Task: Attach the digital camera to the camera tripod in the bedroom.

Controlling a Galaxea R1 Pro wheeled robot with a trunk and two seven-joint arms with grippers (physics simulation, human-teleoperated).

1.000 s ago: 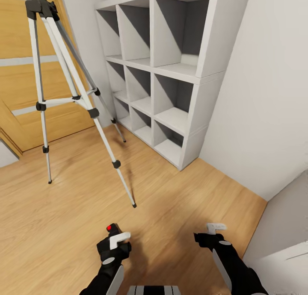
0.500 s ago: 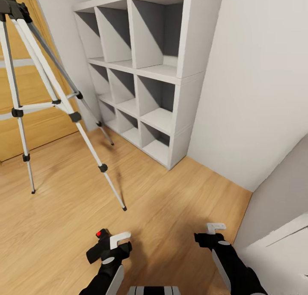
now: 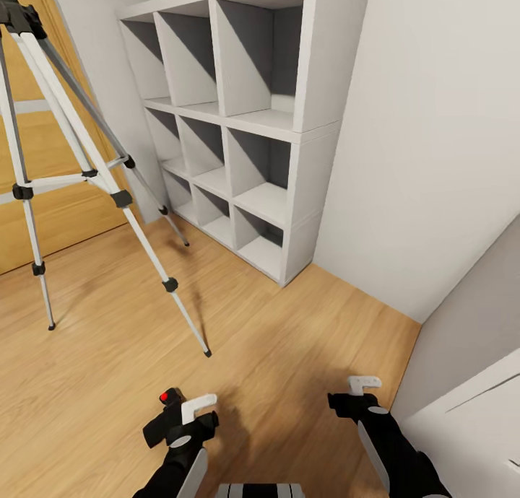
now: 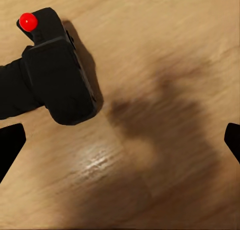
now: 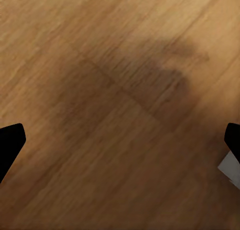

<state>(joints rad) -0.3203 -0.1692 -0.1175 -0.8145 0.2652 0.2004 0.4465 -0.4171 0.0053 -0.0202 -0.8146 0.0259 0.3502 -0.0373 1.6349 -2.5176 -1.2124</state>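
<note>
The digital camera (image 3: 165, 416), black with a red button, lies on the wood floor just beside and partly under my left gripper (image 3: 189, 417). In the left wrist view the digital camera (image 4: 55, 75) sits off to one side, outside the wide-apart fingertips (image 4: 10, 145), with nothing between them. My left gripper is open. My right gripper (image 3: 359, 391) hovers open over bare floor (image 5: 120, 110). The camera tripod (image 3: 87, 173) stands at the left on silver-white legs, its nearest foot (image 3: 208, 353) a short way ahead of the camera. Its head is cut off at the frame's top corner.
A white cube shelf (image 3: 245, 123) stands against the pale wall ahead. A wooden door (image 3: 43, 216) is behind the tripod. A grey wall closes in at the right. Open floor lies between the tripod and the shelf.
The head view has swung to the right, so the tripod, the shelf and the camera on the floor have slid left in the picture. Both grippers hold their places.
</note>
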